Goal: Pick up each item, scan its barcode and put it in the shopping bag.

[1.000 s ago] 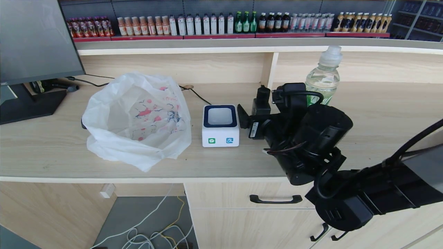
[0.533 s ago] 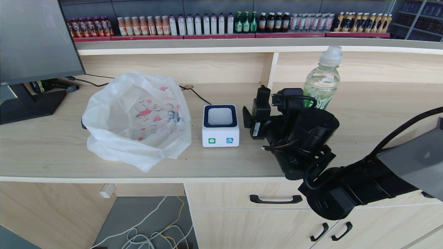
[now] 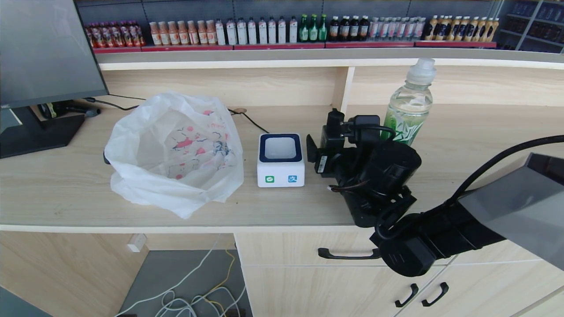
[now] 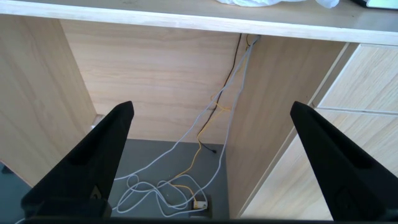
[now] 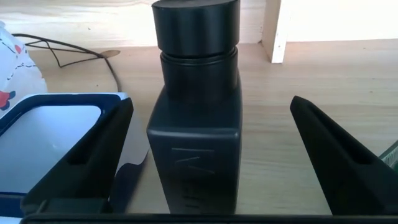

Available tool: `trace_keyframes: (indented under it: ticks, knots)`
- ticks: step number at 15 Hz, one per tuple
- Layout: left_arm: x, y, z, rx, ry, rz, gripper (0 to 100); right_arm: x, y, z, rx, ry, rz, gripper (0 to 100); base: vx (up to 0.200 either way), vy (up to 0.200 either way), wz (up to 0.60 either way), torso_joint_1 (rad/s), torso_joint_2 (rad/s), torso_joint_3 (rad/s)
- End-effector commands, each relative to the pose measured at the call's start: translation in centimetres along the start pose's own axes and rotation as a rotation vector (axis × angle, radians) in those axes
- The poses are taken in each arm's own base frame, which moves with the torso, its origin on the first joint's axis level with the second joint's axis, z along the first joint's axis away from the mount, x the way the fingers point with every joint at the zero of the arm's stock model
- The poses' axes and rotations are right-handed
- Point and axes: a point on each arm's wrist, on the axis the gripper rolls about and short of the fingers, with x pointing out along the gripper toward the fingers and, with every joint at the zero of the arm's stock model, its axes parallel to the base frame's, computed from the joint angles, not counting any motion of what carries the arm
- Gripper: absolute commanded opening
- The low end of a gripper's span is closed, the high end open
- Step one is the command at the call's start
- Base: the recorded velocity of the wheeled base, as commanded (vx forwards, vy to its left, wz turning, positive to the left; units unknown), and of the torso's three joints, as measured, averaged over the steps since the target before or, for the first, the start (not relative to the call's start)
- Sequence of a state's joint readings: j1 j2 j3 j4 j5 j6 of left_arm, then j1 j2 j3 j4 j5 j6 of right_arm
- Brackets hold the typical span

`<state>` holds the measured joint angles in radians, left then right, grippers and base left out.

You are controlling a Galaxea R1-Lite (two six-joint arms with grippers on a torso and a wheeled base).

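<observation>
A small black bottle (image 3: 333,127) stands on the wooden counter (image 3: 66,193) just right of the white scanner (image 3: 280,159). My right gripper (image 3: 329,147) is open, with a finger on either side of that bottle. In the right wrist view the black bottle (image 5: 196,118) rises between the spread fingers of the right gripper (image 5: 211,106), beside the scanner (image 5: 56,134). A clear bottle with a green label (image 3: 410,105) stands behind my right arm. The white shopping bag (image 3: 174,152) lies open left of the scanner. My left gripper (image 4: 211,109) is open in front of the counter, holding nothing.
A monitor (image 3: 44,53) on its stand sits at the counter's far left, with a cable (image 3: 112,105) running behind the bag. A raised back wall with a divider (image 3: 341,86) bounds the counter. Loose cables (image 4: 205,143) hang under it.
My right arm has shifted left and lower, uncovering more of the clear bottle. The gripper stays around the black bottle. Bag and scanner have not moved.
</observation>
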<state>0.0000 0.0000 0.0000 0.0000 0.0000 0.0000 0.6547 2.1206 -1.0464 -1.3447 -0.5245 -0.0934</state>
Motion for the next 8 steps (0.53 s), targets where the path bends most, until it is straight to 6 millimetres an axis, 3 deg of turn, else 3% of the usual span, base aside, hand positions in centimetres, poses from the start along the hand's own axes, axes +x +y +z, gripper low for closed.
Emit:
trace_keyframes:
  ticks: [1, 8]
  knots:
    - [0.0, 0.0, 0.0, 0.0, 0.0, 0.0, 100, 0.0, 0.1, -0.2, -0.002, 0.003, 0.0, 100, 0.0, 0.0, 0.0, 0.0, 0.0, 0.0]
    - [0.0, 0.0, 0.0, 0.0, 0.0, 0.0, 100, 0.9, -1.4, -0.8, -0.012, 0.005, -0.041, 100, 0.0, 0.0, 0.0, 0.0, 0.0, 0.0]
